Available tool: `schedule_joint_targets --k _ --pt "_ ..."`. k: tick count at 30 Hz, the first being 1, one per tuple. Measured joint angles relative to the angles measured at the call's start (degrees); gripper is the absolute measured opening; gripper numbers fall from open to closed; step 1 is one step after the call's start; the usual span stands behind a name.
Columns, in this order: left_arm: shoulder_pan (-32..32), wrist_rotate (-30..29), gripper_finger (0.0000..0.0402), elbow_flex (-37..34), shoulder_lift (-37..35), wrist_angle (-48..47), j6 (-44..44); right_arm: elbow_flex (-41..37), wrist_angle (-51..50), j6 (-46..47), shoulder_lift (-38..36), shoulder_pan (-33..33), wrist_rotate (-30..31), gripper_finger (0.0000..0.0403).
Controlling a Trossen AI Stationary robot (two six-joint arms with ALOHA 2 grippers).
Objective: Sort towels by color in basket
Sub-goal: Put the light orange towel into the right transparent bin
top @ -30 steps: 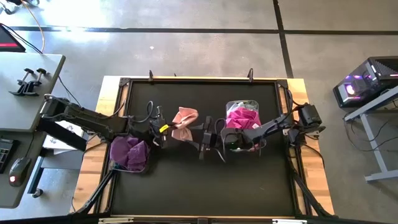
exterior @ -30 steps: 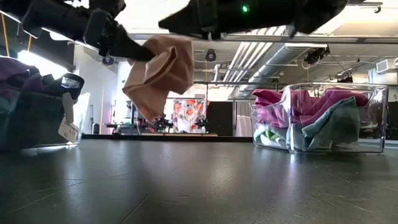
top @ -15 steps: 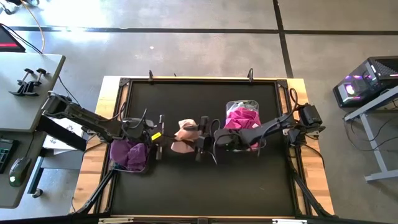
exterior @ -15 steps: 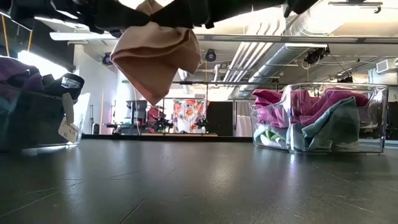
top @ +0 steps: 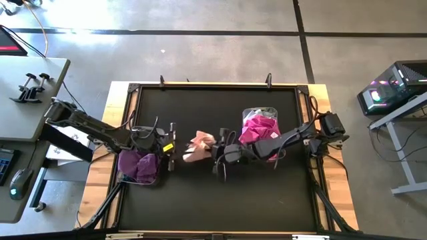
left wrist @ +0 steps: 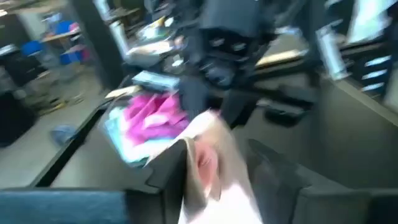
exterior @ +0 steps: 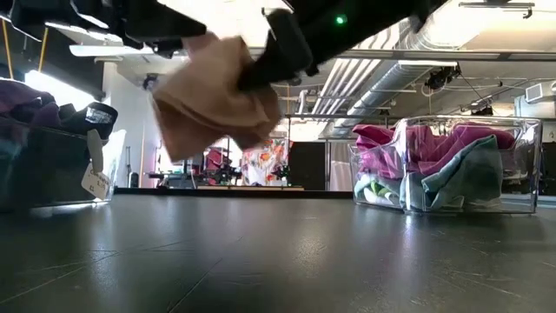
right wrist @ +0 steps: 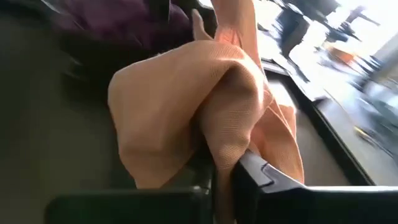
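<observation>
A peach-pink towel hangs bunched above the middle of the table, clear of the mat. My right gripper reaches in from the right and is shut on it. My left gripper is at the towel's left end with its fingers apart, one on either side of the cloth. A clear basket on the right holds magenta, teal and pale towels. A second basket on the left holds purple towels. My left gripper has the towel's left end between its open fingers; whether they touch the cloth I cannot tell. My right gripper pinches a bunched fold of several layers on the towel's right side between its two fingers. The fingers come level from the table's right. The towel hangs slack, lifted clear.
Raised black rails frame the dark mat. Bare mat lies toward the near edge and between the two baskets. A desk with a mouse stands beyond the table's left side.
My right gripper has moved toward the table's left and shut on the towel's right side. The towel, held spread by my left gripper a second ago, has come a little toward the near edge and now hangs bunched between both grippers.
</observation>
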Motion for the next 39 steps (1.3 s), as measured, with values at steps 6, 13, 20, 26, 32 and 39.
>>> schedule_joint_targets --k 6,13,20,26,32,39 --pt "0.00 -12.17 0.0180 -0.02 -2.31 -7.65 -0.02 -0.07 -7.64 3.80 -1.78 5.80 20.68 0.0032" --pt "0.02 -14.45 0.0181 0.00 -3.83 -8.76 -1.16 -0.07 -31.57 23.15 -12.46 13.35 36.92 0.0011" --pt "0.02 -14.45 0.0181 0.00 -3.80 -9.52 -2.91 -0.15 -78.52 74.56 -24.16 13.02 33.50 0.0014" --pt "0.24 -14.45 0.0181 0.00 -3.82 -9.53 -2.91 -6.61 -85.68 93.62 -25.59 10.21 20.66 0.0015" --pt "0.28 -14.47 0.0181 -0.02 -3.80 -9.71 -3.08 -17.92 -68.60 92.72 -25.53 5.55 14.60 0.0019" --pt "0.28 -14.47 0.0181 -0.02 -3.80 -9.82 -3.50 -25.09 -57.04 87.23 -25.55 0.94 9.42 0.0072"
